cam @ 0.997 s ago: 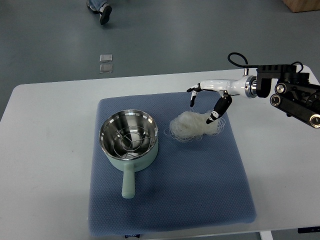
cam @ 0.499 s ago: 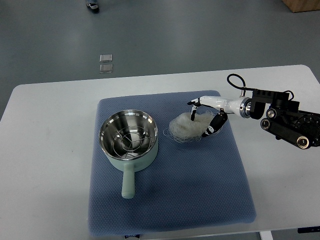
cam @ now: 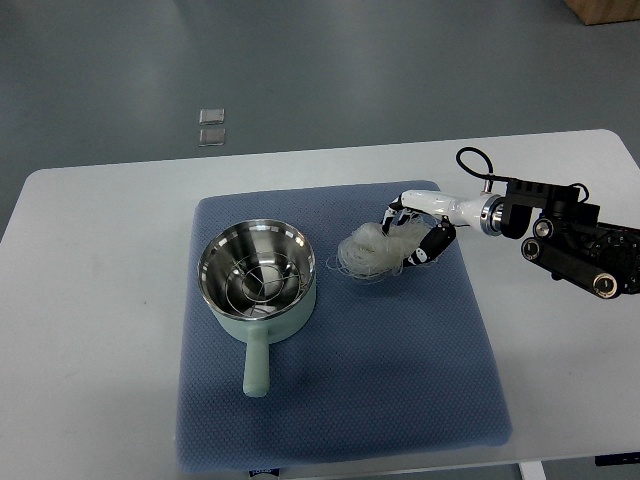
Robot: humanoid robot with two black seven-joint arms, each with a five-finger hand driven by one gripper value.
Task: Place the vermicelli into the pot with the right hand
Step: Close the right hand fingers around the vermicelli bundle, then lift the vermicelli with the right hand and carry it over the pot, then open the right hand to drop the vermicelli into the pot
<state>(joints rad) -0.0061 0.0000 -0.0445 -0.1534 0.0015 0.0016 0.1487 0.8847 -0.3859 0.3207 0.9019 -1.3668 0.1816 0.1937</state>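
Right hand digging into the vermicelli
Fingers curl round the right side of the bundle, which sits on the blue mat just right of the pot.

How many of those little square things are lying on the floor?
2. Both small squares sit on the grey floor beyond the table's far edge, one directly behind the other, nearly touching. None seem hidden.

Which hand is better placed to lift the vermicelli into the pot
Right. The right hand is on the vermicelli, fingers curled into its right side, with the pot beside it on the mat. No left arm is in view.
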